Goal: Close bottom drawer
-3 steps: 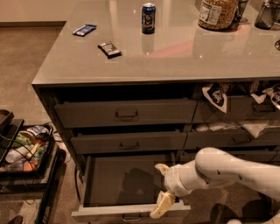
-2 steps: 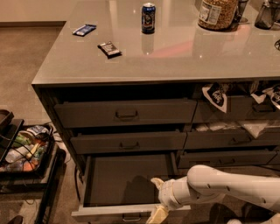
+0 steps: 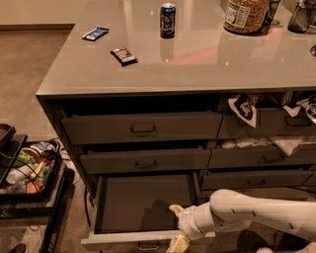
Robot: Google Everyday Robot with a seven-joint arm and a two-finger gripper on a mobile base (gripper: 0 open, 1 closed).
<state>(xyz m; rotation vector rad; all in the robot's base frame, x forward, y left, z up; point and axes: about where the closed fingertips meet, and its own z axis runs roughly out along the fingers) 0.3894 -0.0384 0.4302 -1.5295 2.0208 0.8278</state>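
- Camera view looks down on the bottom drawer (image 3: 143, 202), the lowest of three wide fronts in the left stack. It is pulled far out over the floor, its plain dark inside showing.
- One gripper (image 3: 176, 227) sits at the drawer's front rim, just right of the single pull handle (image 3: 148, 245). Its jaws are spread, one tip inside the drawer and one before the front panel, gripping nothing.
- That straddle probably sets up a push inward, which would explain why the arm (image 3: 256, 215) reaches in low from the right.
- Above are two more fronts, the top front (image 3: 142, 127) and the middle front (image 3: 145, 160), both slightly ajar.
- On the desk (image 3: 197, 69) are one can (image 3: 168, 20), one jar (image 3: 245, 15), one blue packet (image 3: 95, 33) and one dark packet (image 3: 123, 55), all well clear of the work.
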